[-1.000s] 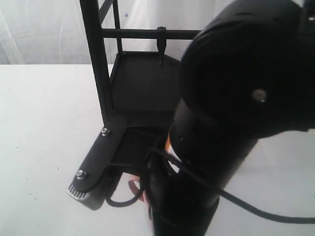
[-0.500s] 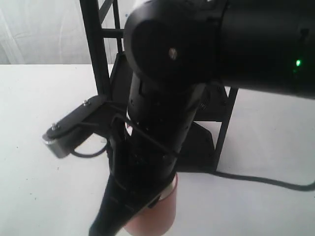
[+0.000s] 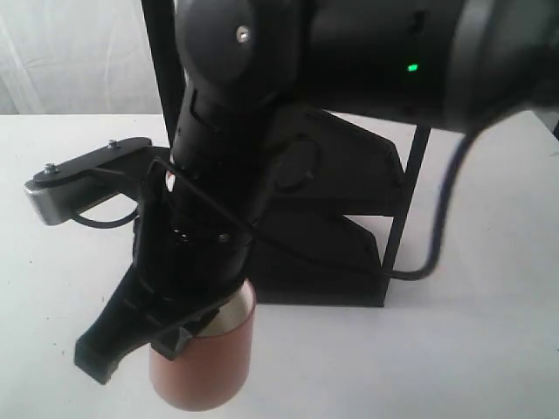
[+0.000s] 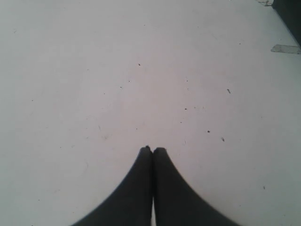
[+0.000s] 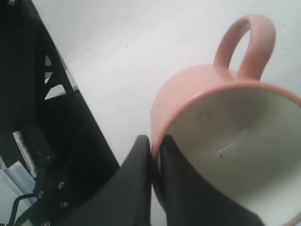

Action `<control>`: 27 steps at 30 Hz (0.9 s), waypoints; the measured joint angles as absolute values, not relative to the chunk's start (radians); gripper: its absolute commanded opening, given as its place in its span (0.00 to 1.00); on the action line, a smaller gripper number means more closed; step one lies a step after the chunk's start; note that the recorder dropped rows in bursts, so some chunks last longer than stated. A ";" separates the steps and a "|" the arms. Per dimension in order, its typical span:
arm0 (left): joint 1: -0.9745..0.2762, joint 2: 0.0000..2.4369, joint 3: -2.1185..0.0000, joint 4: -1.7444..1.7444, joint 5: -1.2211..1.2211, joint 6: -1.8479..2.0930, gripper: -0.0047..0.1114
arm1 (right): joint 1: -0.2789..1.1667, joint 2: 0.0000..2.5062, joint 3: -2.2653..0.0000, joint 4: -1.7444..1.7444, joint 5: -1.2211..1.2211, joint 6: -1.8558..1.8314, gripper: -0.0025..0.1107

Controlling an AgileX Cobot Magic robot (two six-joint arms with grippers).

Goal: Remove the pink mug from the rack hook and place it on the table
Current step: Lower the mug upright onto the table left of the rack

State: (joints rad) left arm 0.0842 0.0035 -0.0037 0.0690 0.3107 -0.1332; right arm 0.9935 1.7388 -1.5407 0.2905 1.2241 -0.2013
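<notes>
The pink mug (image 5: 197, 99) hangs in my right gripper (image 5: 156, 140), which is shut on its rim, one finger inside the cream interior and one outside. Its loop handle (image 5: 251, 42) points away from the rack. In the exterior view the mug (image 3: 205, 367) shows low at the front, under the big black right arm, held well above the white table (image 3: 70, 288). The rack hook is out of view, covered by the arm. My left gripper (image 4: 152, 149) is shut with nothing in it, over bare table (image 4: 141, 70).
The black rack (image 3: 349, 227) stands behind and to the right of the mug, its upright bar (image 3: 410, 201) at its right corner. A cable (image 3: 437, 244) trails to the right. My own black mount lies beside the mug in the right wrist view.
My right arm has swung left and forward from the rack, carrying the pink mug roughly level over the table; more of the mug now shows.
</notes>
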 measured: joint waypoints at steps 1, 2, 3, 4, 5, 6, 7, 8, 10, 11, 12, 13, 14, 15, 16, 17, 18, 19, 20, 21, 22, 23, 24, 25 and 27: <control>0.084 0.003 -0.004 0.069 0.311 -0.133 0.04 | 0.994 1.765 -1.562 0.293 1.224 -0.201 0.02; 0.084 0.003 -0.004 0.069 0.311 -0.133 0.04 | 0.994 1.781 -1.575 0.297 1.224 -0.201 0.02; 0.084 0.003 -0.004 0.069 0.311 -0.133 0.04 | 0.994 1.796 -1.587 0.303 1.224 -0.201 0.02; 0.084 0.003 -0.004 0.069 0.311 -0.133 0.04 | 0.994 1.828 -1.616 0.315 1.222 -0.204 0.02; 0.084 0.003 -0.004 0.069 0.311 -0.133 0.04 | 0.994 1.842 -1.628 0.319 1.222 -0.203 0.02; 0.084 0.003 -0.004 0.069 0.311 -0.133 0.04 | 0.994 1.860 -1.641 0.325 1.220 -0.205 0.02; 0.084 0.003 -0.004 0.069 0.311 -0.133 0.04 | 0.994 1.877 -1.650 0.325 1.210 -0.207 0.02; 0.084 0.003 -0.004 0.069 0.311 -0.133 0.04 | 0.994 1.895 -1.655 0.312 1.188 -0.209 0.02; 0.084 0.003 -0.004 0.069 0.311 -0.133 0.04 | 0.994 1.920 -1.656 0.266 1.141 -0.209 0.02; 0.084 0.003 -0.004 0.069 0.311 -0.133 0.04 | 0.994 1.927 -1.656 0.256 1.125 -0.206 0.02; 0.084 0.003 -0.004 0.069 0.311 -0.133 0.04 | 0.994 1.941 -1.656 0.247 1.094 -0.202 0.02; 0.084 0.003 -0.004 0.069 0.311 -0.133 0.04 | 0.994 1.949 -1.656 0.247 1.074 -0.202 0.02; 0.084 0.003 -0.004 0.069 0.311 -0.133 0.04 | 0.994 1.952 -1.656 0.247 1.061 -0.202 0.02; 0.084 0.003 -0.004 0.069 0.311 -0.133 0.04 | 0.994 1.956 -1.656 0.247 1.050 -0.202 0.02; 0.084 0.003 -0.004 0.069 0.311 -0.133 0.04 | 0.994 1.961 -1.656 0.247 1.039 -0.202 0.02; 0.084 0.003 -0.004 0.069 0.311 -0.133 0.04 | 0.994 1.964 -1.656 0.241 1.024 -0.202 0.02; 0.084 0.003 -0.004 0.069 0.311 -0.133 0.04 | 0.994 1.966 -1.656 0.230 1.011 -0.202 0.02; 0.084 0.003 -0.004 0.069 0.311 -0.133 0.04 | 0.994 1.966 -1.656 0.223 1.005 -0.202 0.02; 0.084 0.003 -0.004 0.069 0.311 -0.133 0.04 | 0.994 1.968 -1.656 0.215 0.999 -0.202 0.02; 0.084 0.003 -0.004 0.069 0.311 -0.133 0.04 | 0.994 1.973 -1.656 0.202 0.994 -0.202 0.02; 0.084 0.003 -0.004 0.069 0.311 -0.133 0.04 | 0.994 1.982 -1.658 0.179 0.990 -0.202 0.02; 0.084 0.003 -0.004 0.069 0.311 -0.133 0.04 | 0.994 1.995 -1.658 0.155 0.988 -0.202 0.02; 0.084 0.003 -0.004 0.069 0.311 -0.133 0.04 | 0.994 2.005 -1.658 0.143 0.988 -0.202 0.02; 0.084 0.003 -0.004 0.069 0.311 -0.133 0.04 | 0.994 2.014 -1.658 0.132 0.988 -0.202 0.02; 0.084 0.003 -0.004 0.069 0.311 -0.133 0.04 | 0.994 2.024 -1.658 0.122 0.984 -0.202 0.02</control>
State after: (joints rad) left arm 0.0842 0.0035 -0.0037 0.0690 0.3107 -0.1332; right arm 0.9935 2.0239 -1.6583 0.1222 0.9839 -0.2020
